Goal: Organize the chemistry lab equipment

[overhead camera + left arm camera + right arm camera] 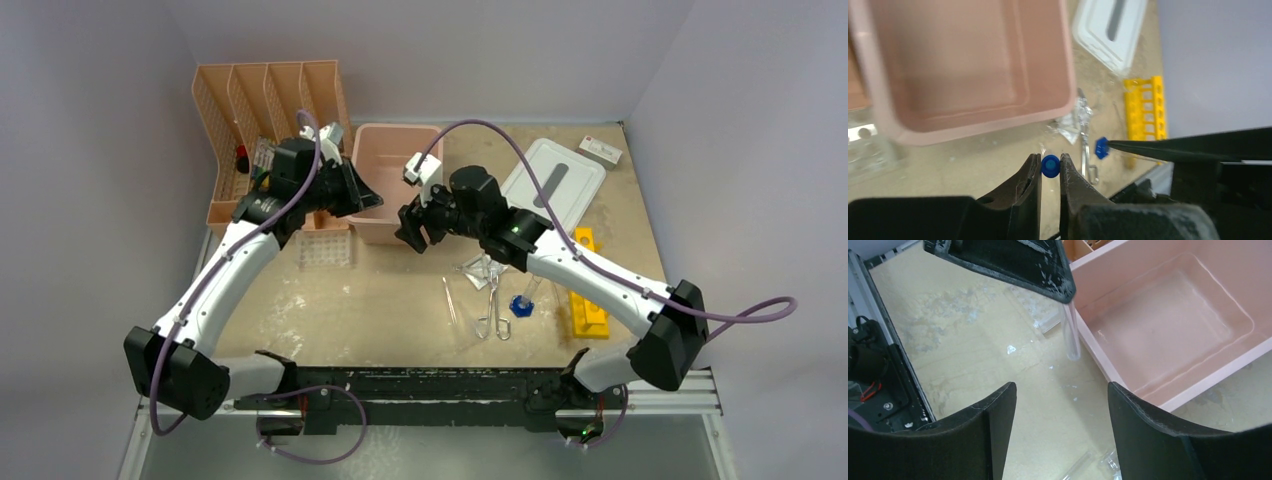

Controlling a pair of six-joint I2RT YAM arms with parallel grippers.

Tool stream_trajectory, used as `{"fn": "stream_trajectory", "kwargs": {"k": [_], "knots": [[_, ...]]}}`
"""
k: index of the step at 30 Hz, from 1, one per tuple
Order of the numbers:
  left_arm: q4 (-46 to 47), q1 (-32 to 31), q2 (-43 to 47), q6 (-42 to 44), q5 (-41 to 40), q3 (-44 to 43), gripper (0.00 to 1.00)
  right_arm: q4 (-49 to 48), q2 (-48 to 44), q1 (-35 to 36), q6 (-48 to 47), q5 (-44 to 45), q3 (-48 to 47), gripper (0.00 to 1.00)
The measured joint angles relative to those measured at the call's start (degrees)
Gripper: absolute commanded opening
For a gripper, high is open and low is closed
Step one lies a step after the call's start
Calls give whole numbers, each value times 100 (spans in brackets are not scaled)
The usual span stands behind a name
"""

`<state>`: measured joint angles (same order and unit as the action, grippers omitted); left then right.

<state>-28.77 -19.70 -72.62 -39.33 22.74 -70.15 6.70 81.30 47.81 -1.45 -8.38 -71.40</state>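
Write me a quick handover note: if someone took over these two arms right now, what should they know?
Left gripper: shut on a blue-capped tube, held at the edge of the pink bin.
Right gripper: open, empty, over the table beside the bin.
On the table: measuring cylinder with a blue base, metal tongs, clear bag, thin rods, yellow rack; clear tray left of the bin; white lid off, to its right.
Done: one tube lifted; bin looks empty.
Left: set this tube down, then sort the rest.
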Motion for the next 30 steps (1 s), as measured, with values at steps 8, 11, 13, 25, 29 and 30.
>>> {"fn": "stream_trajectory", "kwargs": {"k": [8, 11, 13, 25, 29, 30], "knots": [[-986, 0, 481, 584, -2559, -9, 0, -70, -9, -35, 433, 37, 4, 69], [-933, 2, 1038, 732, -3560, 413, 0, -146, -74, -50, 527, 111, 72, 69], [-820, 2, 1381, 852, -4024, 780, 0, -205, -149, -61, 588, 142, 144, 69], [531, 4, 1440, 1655, -5600, 2885, 0, -431, -264, -63, 793, 282, 417, 69], [909, 72, 1174, 1759, -5702, 2916, 0, -455, -273, -63, 839, 295, 431, 69], [1008, 120, 1091, 1775, -5685, 2916, 0, -461, -273, -63, 844, 297, 431, 69]]}}
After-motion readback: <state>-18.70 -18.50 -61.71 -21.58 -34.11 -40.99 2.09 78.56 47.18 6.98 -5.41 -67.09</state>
